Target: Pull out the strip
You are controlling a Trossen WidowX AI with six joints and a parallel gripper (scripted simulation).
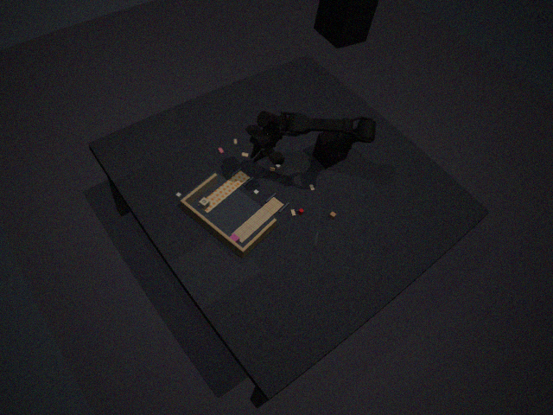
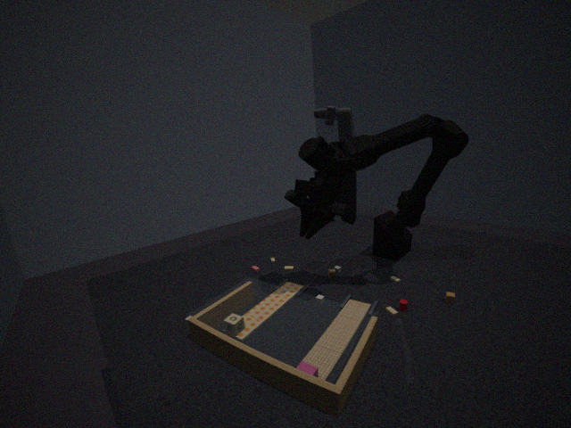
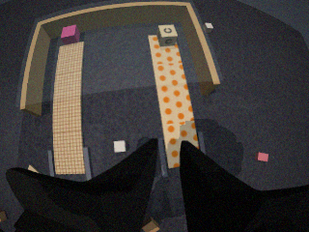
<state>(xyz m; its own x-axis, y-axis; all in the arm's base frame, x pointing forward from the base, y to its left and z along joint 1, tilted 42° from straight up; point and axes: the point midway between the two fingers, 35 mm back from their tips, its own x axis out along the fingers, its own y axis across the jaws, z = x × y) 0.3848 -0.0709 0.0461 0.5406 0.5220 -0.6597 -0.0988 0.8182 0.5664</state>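
The labelled cube (image 1: 204, 202) (image 2: 234, 324) (image 3: 167, 35) is pale with a dark ring-like mark. It sits at the far end of the orange-dotted strip (image 1: 225, 191) (image 2: 269, 309) (image 3: 169, 89), over its corner near the side wall. A plaid strip (image 1: 257, 220) (image 2: 338, 338) (image 3: 68, 108) lies parallel to it, with a magenta cube (image 1: 234, 237) (image 2: 307, 368) (image 3: 70, 34) at its far end. My gripper (image 1: 254, 159) (image 2: 305, 237) (image 3: 169, 146) is nearly shut and empty. It hangs well above the table, over the near end of the dotted strip in the wrist view.
A wooden wall (image 1: 209, 223) (image 2: 267, 355) (image 3: 28, 68) encloses three sides around the strips. Low dark rails (image 1: 284, 207) (image 3: 87, 163) flank their near ends. A white piece (image 1: 256, 191) (image 2: 319, 296) (image 3: 120, 146) lies between the strips. A red cylinder (image 1: 301, 210) (image 2: 403, 305) and several small pieces lie around.
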